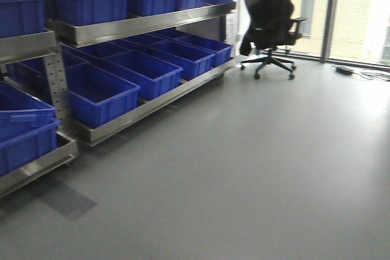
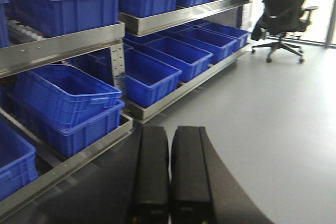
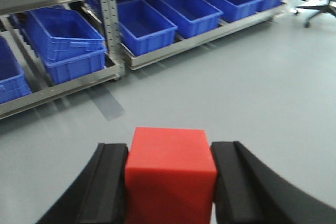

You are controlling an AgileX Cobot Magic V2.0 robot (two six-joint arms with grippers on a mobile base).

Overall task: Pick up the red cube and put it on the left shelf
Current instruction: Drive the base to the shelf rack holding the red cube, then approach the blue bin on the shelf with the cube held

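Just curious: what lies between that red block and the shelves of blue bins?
Right wrist view: only bare grey floor, one darker patch, between red cube and shelf.

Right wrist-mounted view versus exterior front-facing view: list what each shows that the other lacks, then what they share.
Only the right wrist view shows the red cube clamped in the right end effector. Only the front view shows the windows and a small black object on the floor by them. Both show the blue bins, the steel shelf, the grey floor and the office chair, cropped in the wrist view.
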